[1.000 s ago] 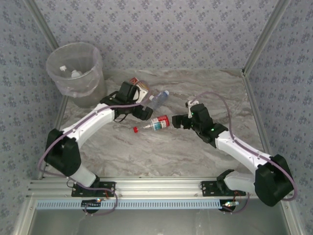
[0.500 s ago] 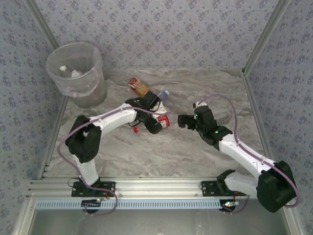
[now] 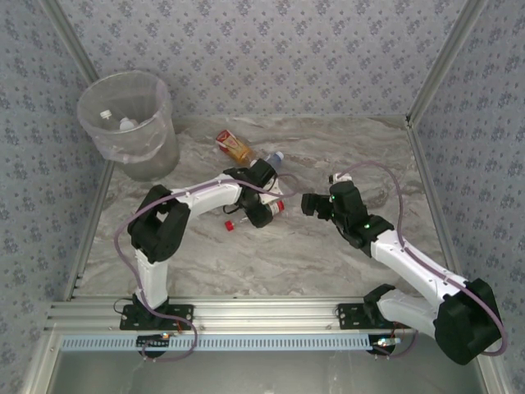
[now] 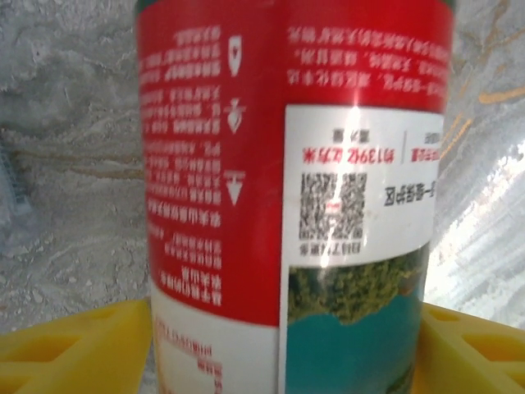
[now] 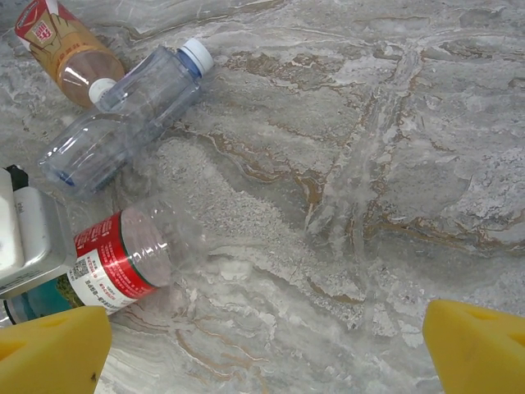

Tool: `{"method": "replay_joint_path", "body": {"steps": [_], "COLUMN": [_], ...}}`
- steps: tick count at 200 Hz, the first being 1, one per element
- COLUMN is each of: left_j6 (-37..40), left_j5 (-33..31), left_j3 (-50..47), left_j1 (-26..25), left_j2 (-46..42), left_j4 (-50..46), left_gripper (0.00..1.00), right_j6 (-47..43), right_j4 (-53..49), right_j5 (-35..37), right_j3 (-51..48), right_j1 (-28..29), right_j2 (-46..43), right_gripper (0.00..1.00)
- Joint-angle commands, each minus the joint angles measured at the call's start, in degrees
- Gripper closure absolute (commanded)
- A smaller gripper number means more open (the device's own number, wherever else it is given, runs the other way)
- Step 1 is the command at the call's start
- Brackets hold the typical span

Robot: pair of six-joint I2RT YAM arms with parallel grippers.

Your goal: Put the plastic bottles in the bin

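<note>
Squarely inside left claw [image 4: 283, 349], red-labelled bottle [image 4: 287, 164]

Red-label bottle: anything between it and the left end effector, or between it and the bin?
Nothing visible. The red-label bottle sits between the fingers of the left end effector. Nothing lies on the line to the bin; the brown-label bottle and blue-cap bottle lie farther back, off that line.

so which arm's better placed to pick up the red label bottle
Left. The left gripper sits over the red-label bottle, yellow pads on either side. The right gripper is off to the side, open above bare table.
</note>
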Motion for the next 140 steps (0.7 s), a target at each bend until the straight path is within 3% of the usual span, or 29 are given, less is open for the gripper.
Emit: {"method": "replay_joint_path", "body": {"steps": [1, 140], "left_j6": [1.01, -4.56], "left_j5": [-0.25, -4.92], "left_j3": [2.05, 4.34], "left_j1": [-0.54, -0.9], "left_j2": [1.5, 6.02], "left_j4": [0.28, 1.75], "left_gripper": [0.26, 0.39], "right_j6": [1.2, 1.05], "right_j4": [-1.17, -3.13], "right_j5": [1.51, 3.52], "right_j3": [-0.61, -2.54], "right_j1": [-0.32, -0.65], "right_j2": [-1.31, -5.79], "right_gripper": [0.0, 0.0]}}
